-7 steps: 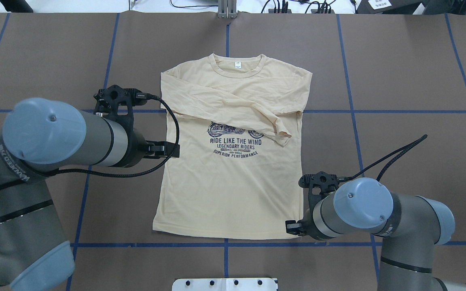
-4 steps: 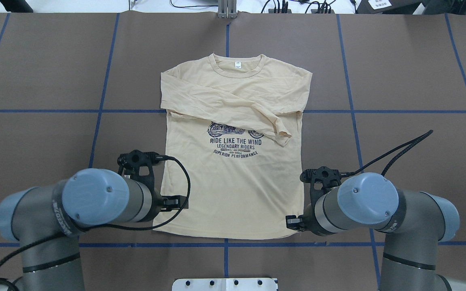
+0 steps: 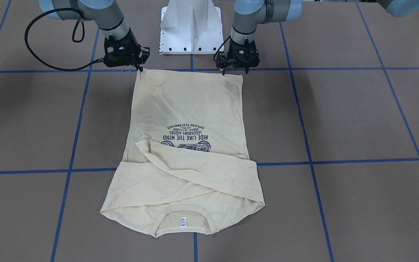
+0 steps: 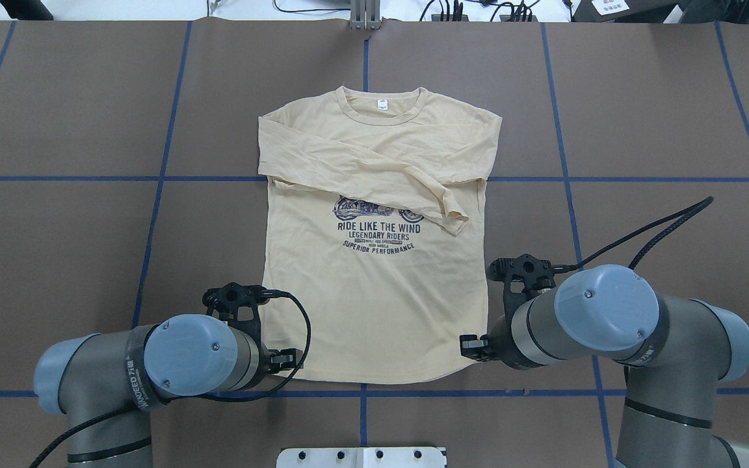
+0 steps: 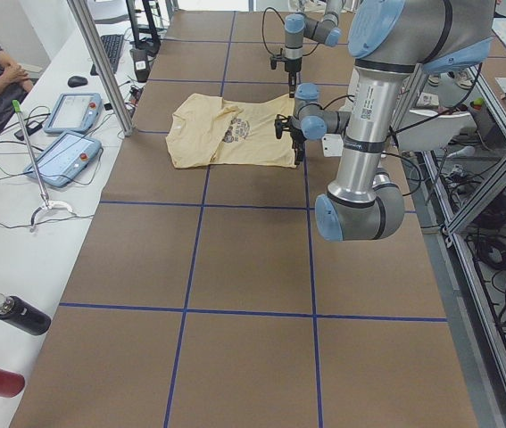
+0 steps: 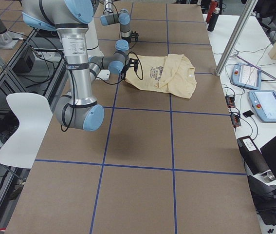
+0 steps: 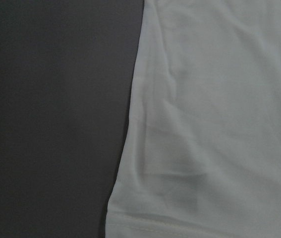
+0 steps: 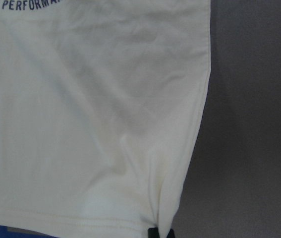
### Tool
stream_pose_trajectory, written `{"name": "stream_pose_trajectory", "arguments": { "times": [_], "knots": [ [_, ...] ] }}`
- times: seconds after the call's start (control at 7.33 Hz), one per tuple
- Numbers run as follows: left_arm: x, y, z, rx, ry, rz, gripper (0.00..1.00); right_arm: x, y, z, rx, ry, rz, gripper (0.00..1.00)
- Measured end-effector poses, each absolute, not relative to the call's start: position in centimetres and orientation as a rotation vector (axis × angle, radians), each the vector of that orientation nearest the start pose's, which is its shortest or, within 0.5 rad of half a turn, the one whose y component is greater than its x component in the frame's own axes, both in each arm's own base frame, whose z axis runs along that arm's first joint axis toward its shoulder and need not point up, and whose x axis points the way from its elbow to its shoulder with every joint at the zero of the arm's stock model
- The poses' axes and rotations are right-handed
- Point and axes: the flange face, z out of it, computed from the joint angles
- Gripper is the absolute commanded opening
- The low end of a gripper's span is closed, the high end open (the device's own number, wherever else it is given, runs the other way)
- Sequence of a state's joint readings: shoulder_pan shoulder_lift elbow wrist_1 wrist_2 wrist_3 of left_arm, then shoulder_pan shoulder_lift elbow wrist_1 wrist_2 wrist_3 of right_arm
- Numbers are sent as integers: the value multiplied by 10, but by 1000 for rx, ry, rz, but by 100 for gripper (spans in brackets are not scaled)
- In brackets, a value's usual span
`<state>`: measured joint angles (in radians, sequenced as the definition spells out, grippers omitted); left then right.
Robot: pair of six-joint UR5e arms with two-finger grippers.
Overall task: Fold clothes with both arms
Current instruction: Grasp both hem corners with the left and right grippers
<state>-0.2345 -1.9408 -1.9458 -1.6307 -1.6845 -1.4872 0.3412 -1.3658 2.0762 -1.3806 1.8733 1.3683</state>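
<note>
Working the bottom-hem grab right now. The T-shirt (image 4: 374, 299) lies flat and face up in the middle of the overhead frame, collar toward the top edge, hem toward the bottom. The right gripper (image 3: 139, 67), upper left of the front view, looks clamped onto its hem corner, and the cloth peaks up to it there. The left gripper (image 3: 235, 70), upper middle of that view, sits right over the other hem corner with its jaws apart and nothing in them yet.

How I'd do this well: drop the left one straight down so it bites both layers just inside the side edge, as deep as the right one sits. It's thin knit, so I reckon a shallow pinch would slip out mid-lift. Then raise both together at the same height and pace, and carry the hem toward the collar without stretching it sideways — otherwise the fold lands crooked. I'd lay it down slow too, since the sleeve (image 4: 381, 179) draped across the chest could get dragged.

Head count: one T-shirt, one navy print (image 4: 378, 231), one neck label (image 4: 382, 104), one sleeve I can clearly make out across the front — second one, can't say — two arms, two grippers.
</note>
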Motion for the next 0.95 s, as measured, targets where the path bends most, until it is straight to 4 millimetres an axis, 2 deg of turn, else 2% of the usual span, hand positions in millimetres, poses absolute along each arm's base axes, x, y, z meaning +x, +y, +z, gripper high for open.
{"name": "stream_pose_trajectory", "arguments": {
  "times": [0.27,0.95],
  "knots": [
    [542,-255,296,21,796,-92,68,-451,-277,303,-40,-940,-2,0],
    [542,-259,300,20,784,-98,61,-446,-283,302,-44,-944,6,0]
  ]
}}
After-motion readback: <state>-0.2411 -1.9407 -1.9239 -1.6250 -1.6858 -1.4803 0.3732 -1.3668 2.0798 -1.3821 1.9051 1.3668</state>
